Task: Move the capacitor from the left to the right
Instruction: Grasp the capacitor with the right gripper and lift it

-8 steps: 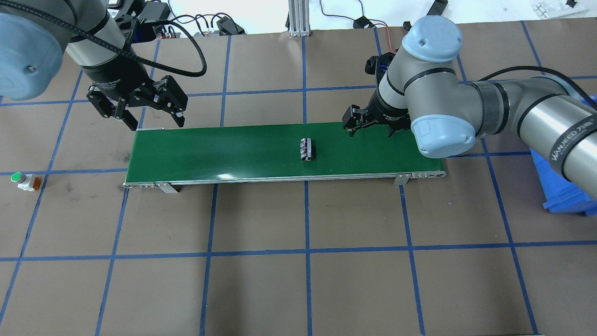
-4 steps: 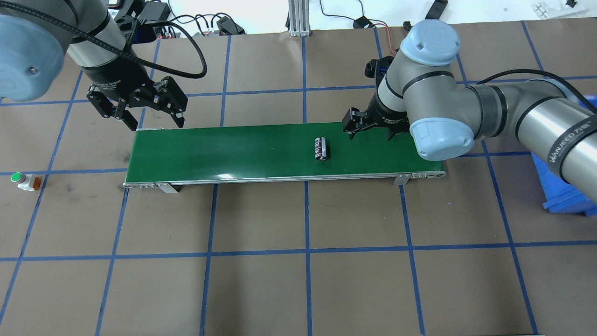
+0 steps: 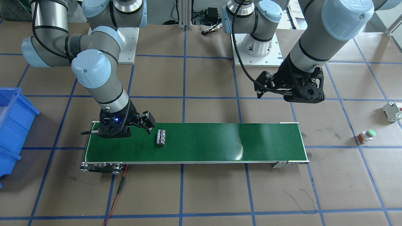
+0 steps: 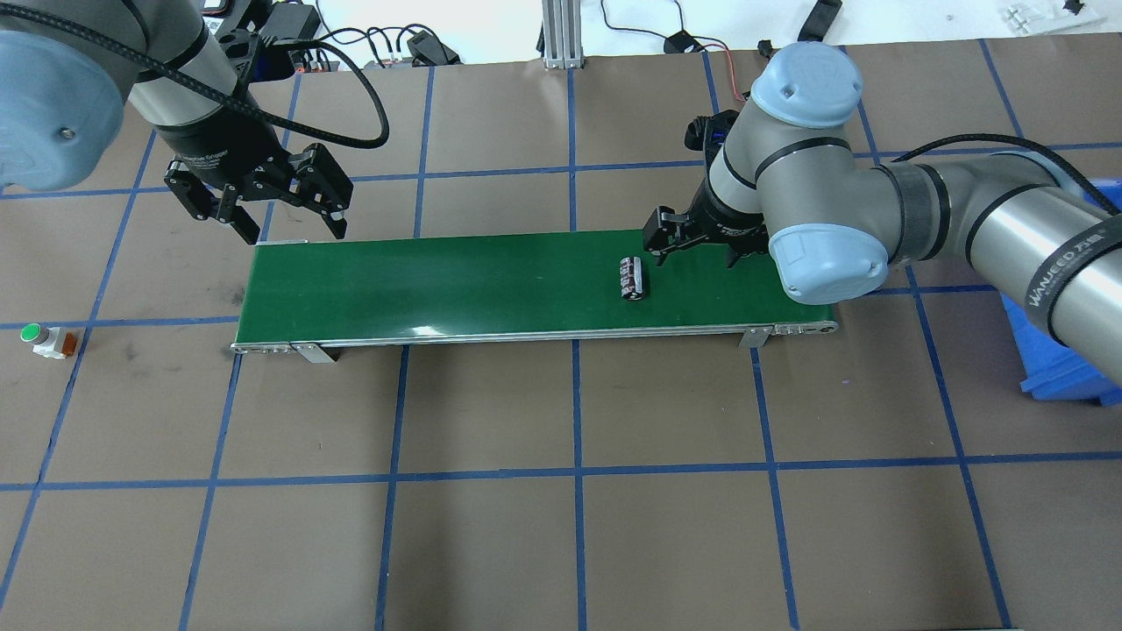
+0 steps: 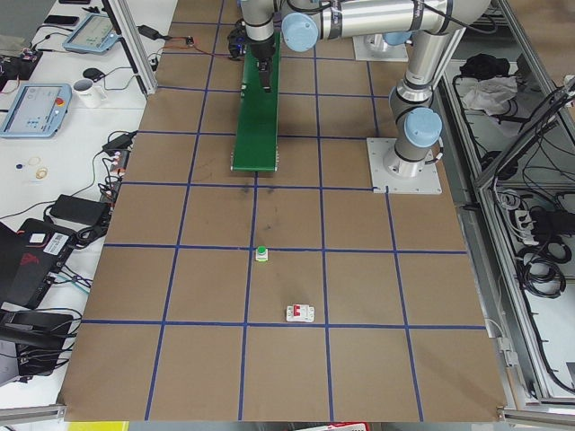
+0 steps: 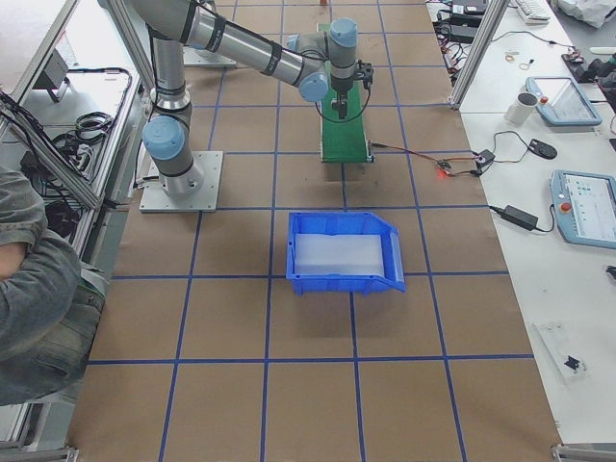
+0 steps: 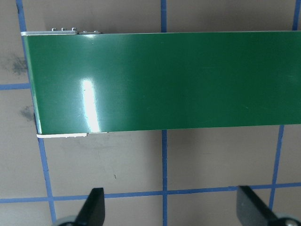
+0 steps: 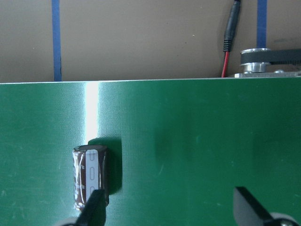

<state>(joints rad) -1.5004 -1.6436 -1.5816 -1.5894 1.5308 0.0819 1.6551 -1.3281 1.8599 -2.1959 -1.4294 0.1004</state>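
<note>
Toward the right-arm end of the long green conveyor belt (image 3: 235,141), the front-facing view shows the stubby black cylindrical capacitor (image 3: 161,137) lying on its side, just beside the right gripper (image 3: 117,131), on the side toward the belt's middle.

Overhead, its long axis runs across the belt. The left gripper (image 4: 294,235) hangs spread and empty by the belt's opposite end, well apart, so the right arm is nearer.

From the right wrist, the widely parted fingertips (image 8: 96,209) line up along the belt. The capacitor (image 8: 90,176) sits at one tip, not between them, with one flat end facing the belt's edge by the red cable (image 8: 229,52). A short shift along the belt should centre it.
</note>
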